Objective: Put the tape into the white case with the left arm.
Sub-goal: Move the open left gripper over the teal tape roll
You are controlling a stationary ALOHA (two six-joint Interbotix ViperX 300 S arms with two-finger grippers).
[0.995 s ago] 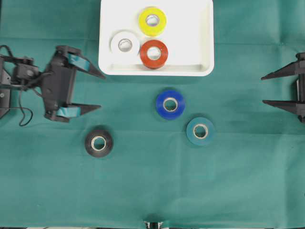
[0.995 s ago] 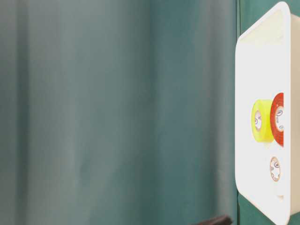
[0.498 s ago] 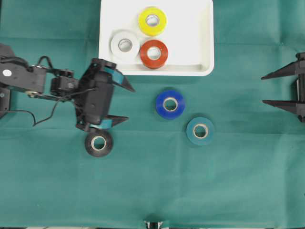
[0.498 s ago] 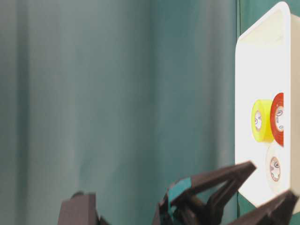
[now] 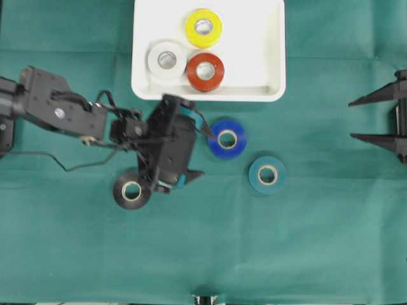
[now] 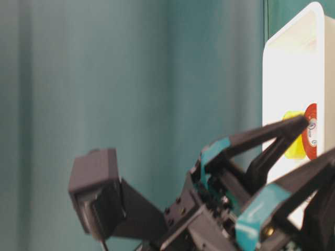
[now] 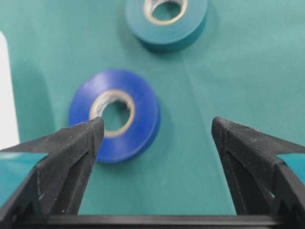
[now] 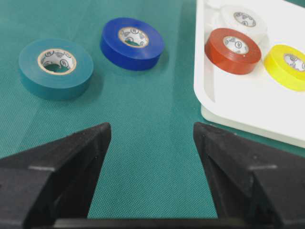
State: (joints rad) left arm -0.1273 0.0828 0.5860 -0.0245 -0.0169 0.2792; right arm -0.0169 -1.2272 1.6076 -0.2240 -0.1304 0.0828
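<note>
Overhead view: three rolls sit in the white case (image 5: 273, 57); left gripper (image 5: 200, 151), jaws apart, nears the blue tape (image 5: 227, 138).

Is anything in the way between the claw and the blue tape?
Nothing visible is. The left gripper is open, and only bare green cloth lies between it and the blue tape; one fingertip already reaches the roll.

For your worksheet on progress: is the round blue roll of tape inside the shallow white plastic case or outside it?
Outside. The round blue roll of tape lies flat on the green cloth, just below the shallow white plastic case.
</note>
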